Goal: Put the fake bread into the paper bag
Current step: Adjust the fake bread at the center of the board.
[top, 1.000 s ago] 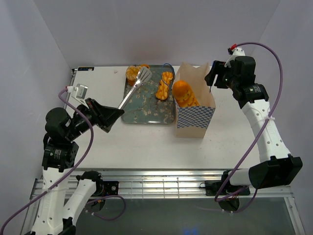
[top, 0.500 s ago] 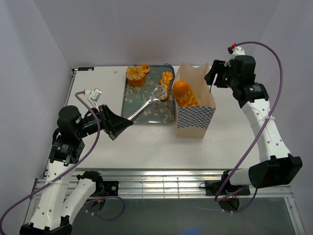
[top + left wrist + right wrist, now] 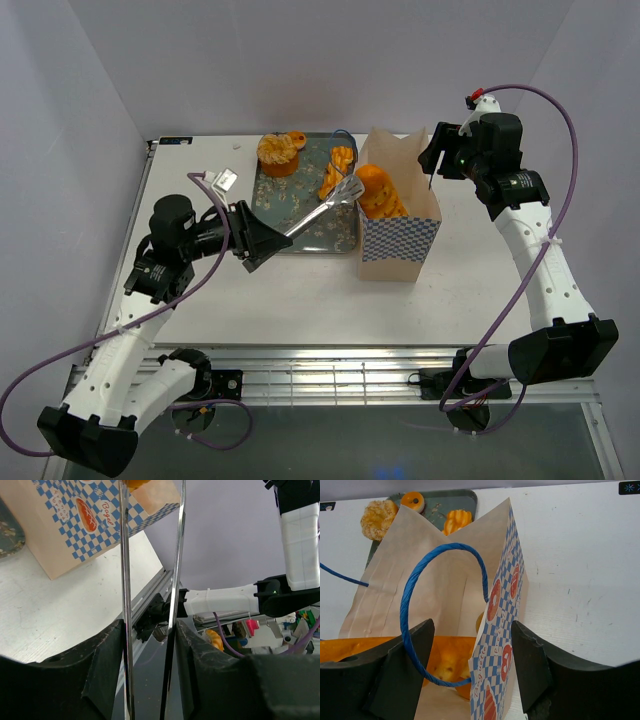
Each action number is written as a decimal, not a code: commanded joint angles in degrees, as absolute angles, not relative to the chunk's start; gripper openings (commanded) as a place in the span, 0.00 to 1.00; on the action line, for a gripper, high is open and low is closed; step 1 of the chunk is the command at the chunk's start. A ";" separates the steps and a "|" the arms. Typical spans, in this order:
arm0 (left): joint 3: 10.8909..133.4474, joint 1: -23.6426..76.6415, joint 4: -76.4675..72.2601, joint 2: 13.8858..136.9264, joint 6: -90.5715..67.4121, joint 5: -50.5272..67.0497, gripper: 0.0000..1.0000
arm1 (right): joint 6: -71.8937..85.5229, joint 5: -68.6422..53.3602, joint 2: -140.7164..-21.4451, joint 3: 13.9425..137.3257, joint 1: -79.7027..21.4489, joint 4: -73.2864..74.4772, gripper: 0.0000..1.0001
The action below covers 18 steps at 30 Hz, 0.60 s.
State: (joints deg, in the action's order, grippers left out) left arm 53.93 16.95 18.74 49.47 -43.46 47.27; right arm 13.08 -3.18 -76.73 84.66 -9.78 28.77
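Note:
The paper bag point(image 3: 398, 236) stands upright right of the tray, with the long baguette point(image 3: 378, 193) sticking out of it. My left gripper point(image 3: 258, 245) is half open on metal tongs point(image 3: 318, 210). Their tips reach the bag's left rim, over the twisted stick point(image 3: 338, 168). In the left wrist view the tongs point(image 3: 124, 580) run between my fingers up to the bag point(image 3: 75, 525); an orange bit shows at their tips, grip unclear. My right gripper point(image 3: 432, 160) is open at the bag's far right corner. In its view the bag's wall point(image 3: 505, 630) and blue handle point(image 3: 415, 605) lie between the jaws.
The grey blossom-patterned tray point(image 3: 300, 236) holds a frosted cupcake point(image 3: 276, 153) and a ring donut point(image 3: 296, 138) at its far end. Both show in the right wrist view, cupcake point(image 3: 377, 516) and donut point(image 3: 413, 501). White walls enclose the table on three sides.
My left arm has swung the tongs from the cupcake at the tray's far left, across the tray, to the bag's left rim. The right arm and the bag have not moved.

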 commanded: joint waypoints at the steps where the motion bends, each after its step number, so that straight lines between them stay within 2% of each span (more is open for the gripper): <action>1: 56.07 20.73 14.15 50.71 -43.86 45.09 0.55 | 12.83 -3.16 -77.08 87.01 -10.02 27.77 0.68; 8: 55.99 25.48 13.54 52.91 -43.42 40.44 0.55 | 12.92 -3.60 -77.17 86.84 -10.11 27.60 0.68; 18: 61.52 29.52 10.02 59.23 -43.77 38.50 0.52 | 13.10 -3.52 -77.43 86.40 -11.69 27.33 0.57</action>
